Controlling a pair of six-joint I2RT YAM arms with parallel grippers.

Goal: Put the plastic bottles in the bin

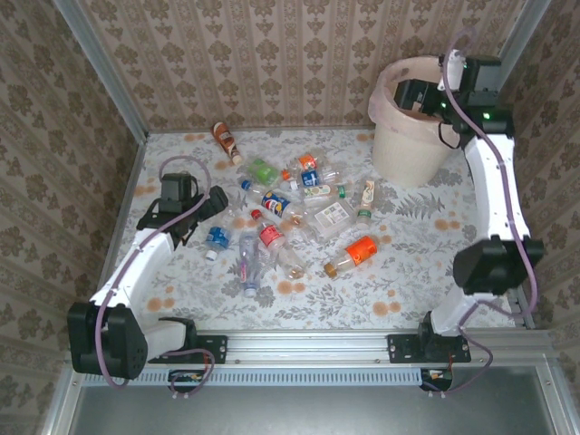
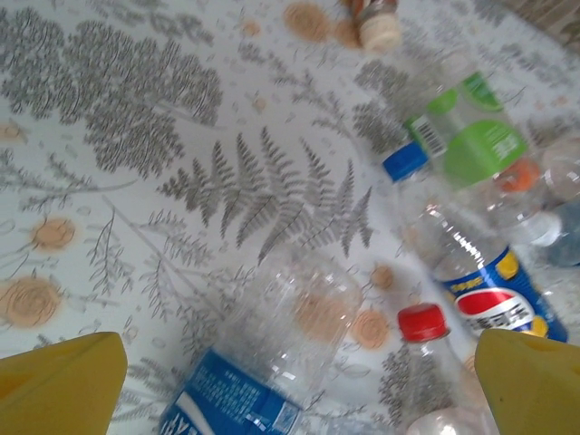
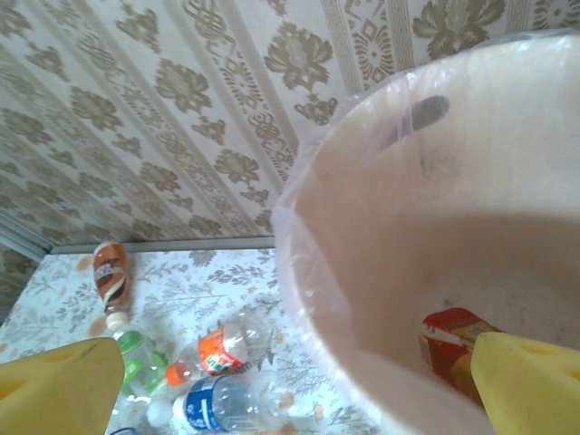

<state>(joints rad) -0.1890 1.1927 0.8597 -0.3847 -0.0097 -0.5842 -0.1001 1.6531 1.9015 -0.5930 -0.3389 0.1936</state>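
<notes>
Bottles lie scattered on the table, left of the bin and nearer the arms, most of them in one loose cluster. A brown bottle lies apart from the cluster, well left of the bin by the back wall. The bin stands in the far right corner, its bag folded over the rim.

The right gripper hangs over the bin's mouth, fingers spread wide with nothing between them. In its wrist view a small red package lies on the bin's floor.

The left gripper is well left of the bin, at the cluster's left edge. It too is spread wide and empty, above a blue-labelled bottle with a red-capped bottle just beside it.
</notes>
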